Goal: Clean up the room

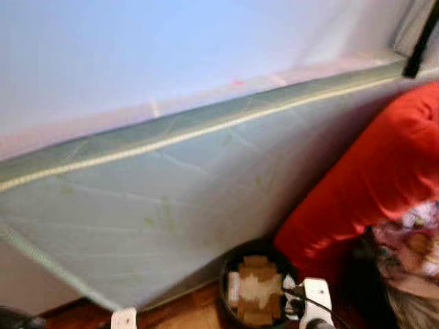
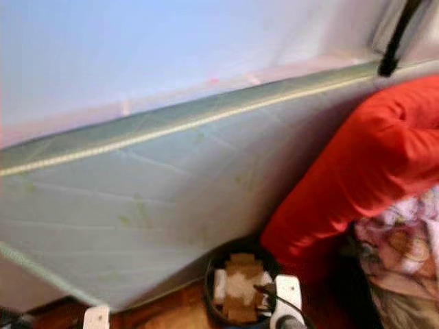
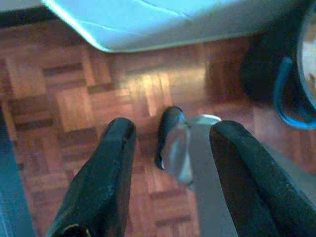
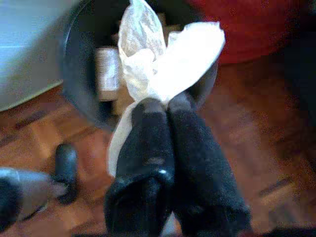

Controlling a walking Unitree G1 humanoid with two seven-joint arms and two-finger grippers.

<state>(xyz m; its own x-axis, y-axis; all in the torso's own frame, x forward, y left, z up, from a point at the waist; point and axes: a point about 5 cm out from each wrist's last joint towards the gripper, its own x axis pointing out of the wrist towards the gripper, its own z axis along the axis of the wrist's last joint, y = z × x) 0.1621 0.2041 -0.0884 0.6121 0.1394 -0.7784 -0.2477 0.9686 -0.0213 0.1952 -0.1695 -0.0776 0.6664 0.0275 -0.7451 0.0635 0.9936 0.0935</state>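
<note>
A black round bin stands on the parquet floor against the foot of the mattress; it holds cardboard scraps and a white roll. In the right wrist view my right gripper is shut on a crumpled white paper, which hangs just above the bin's opening. In the left wrist view my left gripper is open with nothing between its fingers, low over the wooden floor near the mattress corner.
A pale green mattress rises behind the bin. Red bedding and floral fabric crowd the right. A silver limb with a black tip is on the floor by the bin.
</note>
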